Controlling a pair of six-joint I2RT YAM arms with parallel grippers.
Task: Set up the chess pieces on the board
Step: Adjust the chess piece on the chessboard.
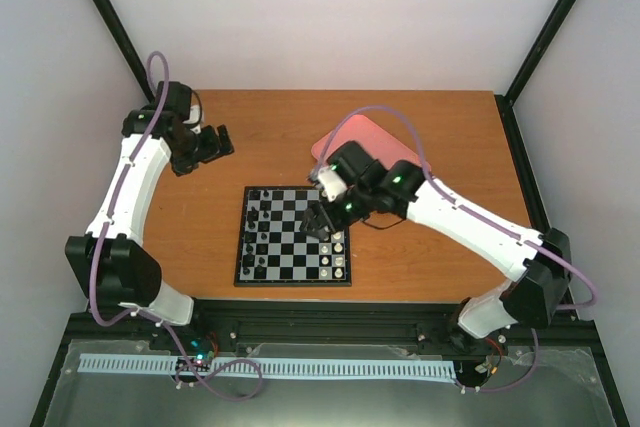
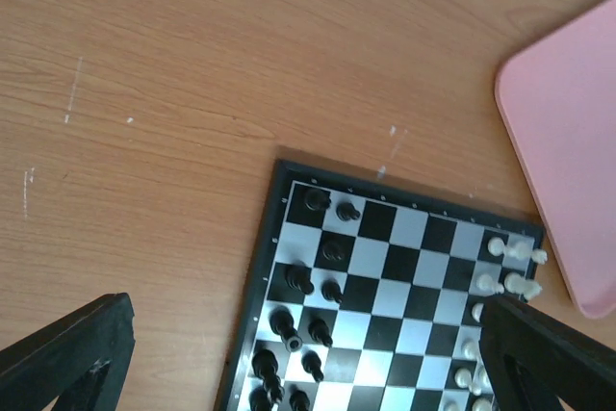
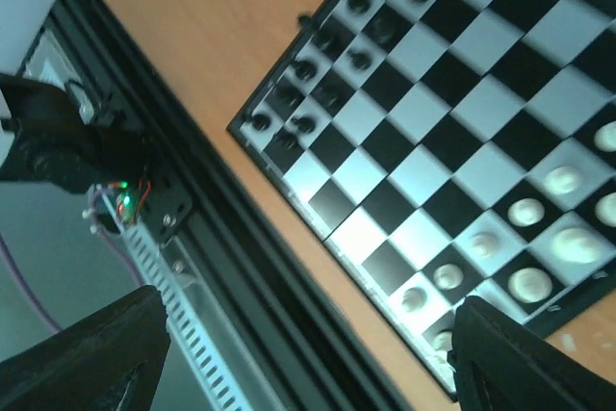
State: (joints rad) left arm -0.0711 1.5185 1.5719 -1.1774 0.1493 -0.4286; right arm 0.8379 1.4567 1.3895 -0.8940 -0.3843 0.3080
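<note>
1. Top external gives me the black chess pieces [image 1: 257, 239] standing in two files along the left side of the board [image 1: 296, 247]. The left wrist view shows them [image 2: 310, 281] upright on their squares near that edge.
2. I see the board lying flat on the table [image 1: 430, 247], left of its middle and close to the near edge. Its dark border shows on all sides.
3. White pieces [image 1: 339, 259] fill the opposite, right side of the board. The upper ones are hidden from above by the arm.
4. My right gripper [image 1: 322, 221] hangs over the board's right half, just beside the white pieces. In the right wrist view its fingers [image 3: 96, 358] stand wide apart with nothing between them, only squares and white pieces [image 3: 539, 228] below.
5. My left gripper [image 1: 222, 139] sits over bare table at the far left, well apart from the board. Its fingers [image 2: 72, 353] are spread wide and hold nothing.
6. A pink tray [image 1: 372, 135] lies beyond the board's far right corner, partly under the right arm.
</note>
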